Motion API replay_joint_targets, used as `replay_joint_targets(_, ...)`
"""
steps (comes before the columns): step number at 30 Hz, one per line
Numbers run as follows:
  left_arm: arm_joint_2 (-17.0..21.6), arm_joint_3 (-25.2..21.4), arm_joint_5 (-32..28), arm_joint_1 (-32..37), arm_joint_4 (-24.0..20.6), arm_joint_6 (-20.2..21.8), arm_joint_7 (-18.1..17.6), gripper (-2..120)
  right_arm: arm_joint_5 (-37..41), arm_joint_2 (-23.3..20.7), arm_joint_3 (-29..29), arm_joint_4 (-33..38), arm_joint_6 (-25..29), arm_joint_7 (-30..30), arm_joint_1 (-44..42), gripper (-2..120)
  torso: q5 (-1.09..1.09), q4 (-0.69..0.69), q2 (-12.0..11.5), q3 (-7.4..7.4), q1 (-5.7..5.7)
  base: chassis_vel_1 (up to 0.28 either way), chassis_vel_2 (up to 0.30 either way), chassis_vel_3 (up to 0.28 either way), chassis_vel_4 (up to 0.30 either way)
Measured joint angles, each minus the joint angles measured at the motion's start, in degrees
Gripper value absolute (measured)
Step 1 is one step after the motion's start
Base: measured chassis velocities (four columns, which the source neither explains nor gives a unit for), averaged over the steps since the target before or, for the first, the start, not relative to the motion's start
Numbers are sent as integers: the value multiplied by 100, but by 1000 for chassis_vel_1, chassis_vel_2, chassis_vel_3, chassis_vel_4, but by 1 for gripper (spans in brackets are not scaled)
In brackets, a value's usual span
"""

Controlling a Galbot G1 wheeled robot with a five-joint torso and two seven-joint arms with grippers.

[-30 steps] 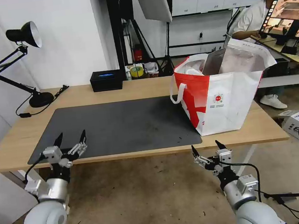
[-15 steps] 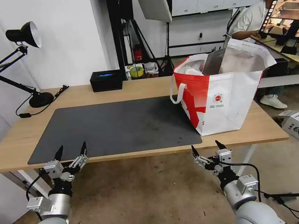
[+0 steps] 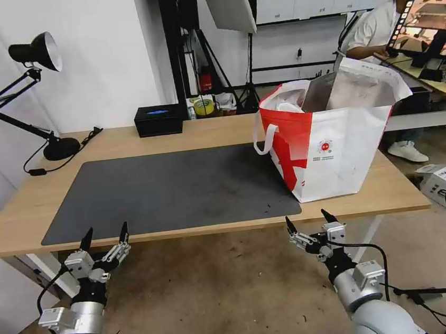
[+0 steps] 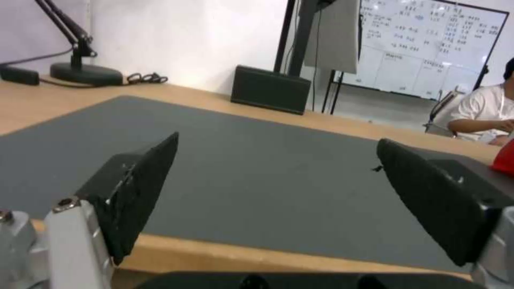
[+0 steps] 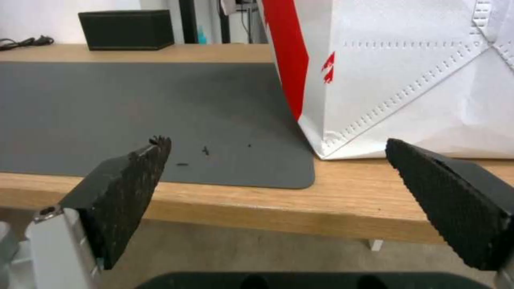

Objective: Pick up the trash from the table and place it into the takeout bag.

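Both arms sit low, in front of the table's near edge. Left gripper (image 3: 104,236) is spread wide, holding nothing, just off the near-left corner of the dark grey mat (image 3: 172,188). Right gripper (image 3: 307,222) is wide and empty too, below the edge near the mat's near-right corner. Takeout bag (image 3: 332,147) stands upright at the table's (image 3: 124,140) right end, touching the mat's right edge. No loose trash seen on the mat; white items sit inside the bag's mouth, so pickup looks done, judging by that. Next calls for a check, no grasp target apparent. Head view looks into the bag; right wrist view gives dark crumbs (image 5: 205,151) on the mat near its corner; left wrist view gives the black box (image 4: 270,89) at the far edge.
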Motion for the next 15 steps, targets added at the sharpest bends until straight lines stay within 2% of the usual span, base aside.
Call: replay_joint_targets(15,-55,-6,58,29,68,-34,36,100,0,0,0,0,0,0,0,100,0,0,0,0,0,0,0,0,0)
